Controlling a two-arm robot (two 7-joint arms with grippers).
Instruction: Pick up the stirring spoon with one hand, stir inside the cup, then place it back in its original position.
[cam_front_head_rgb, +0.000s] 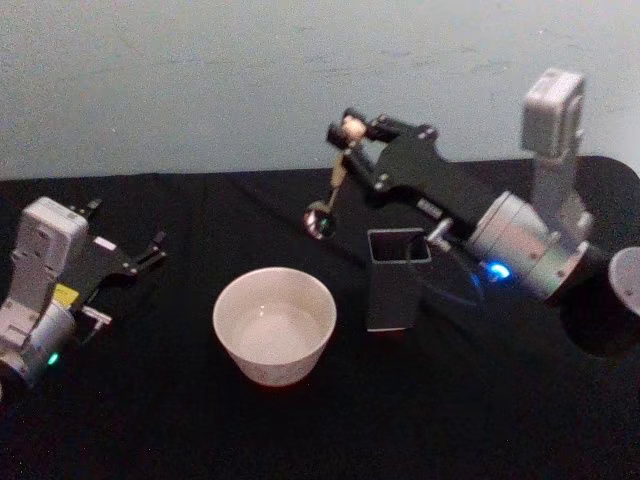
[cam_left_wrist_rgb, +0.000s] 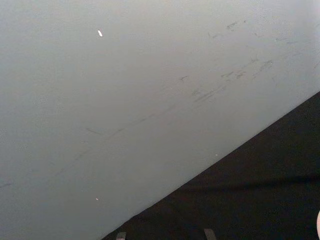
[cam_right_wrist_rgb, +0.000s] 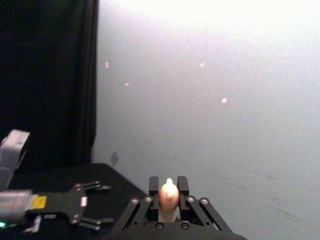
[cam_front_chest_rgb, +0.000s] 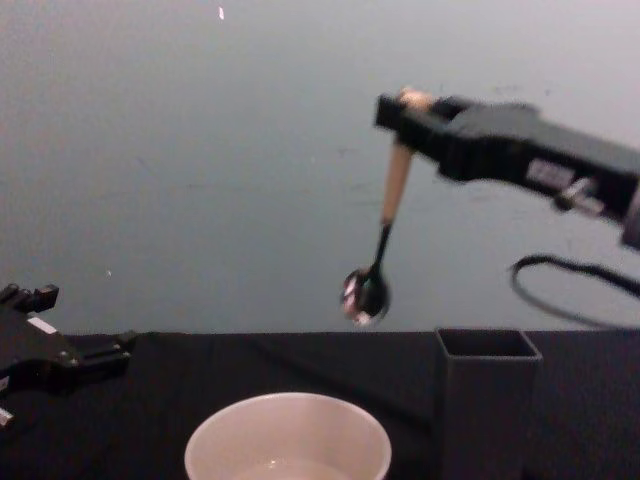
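The head view looks steeply down on the black table (cam_front_head_rgb: 150, 430). The chest view sits low and close at its near edge, facing the wall (cam_front_chest_rgb: 180, 150); both share the cup (cam_front_head_rgb: 274, 325), the holder (cam_front_head_rgb: 398, 278) and the stirring spoon (cam_front_head_rgb: 321, 221). Both wrist views face that wall, the right one along the right gripper (cam_right_wrist_rgb: 168, 192).

Black cloth (cam_front_head_rgb: 480, 420) spread over the table, below the hand (cam_front_head_rgb: 348, 132). Pale grey wall (cam_front_head_rgb: 200, 80) behind the hand, with faint dark scuffs (cam_left_wrist_rgb: 225, 85). Black curtain (cam_right_wrist_rgb: 47, 75) beside the wall, ahead of the hand. Pale round object (cam_front_head_rgb: 628, 275), well apart from the hand, cut off at the view's edge.
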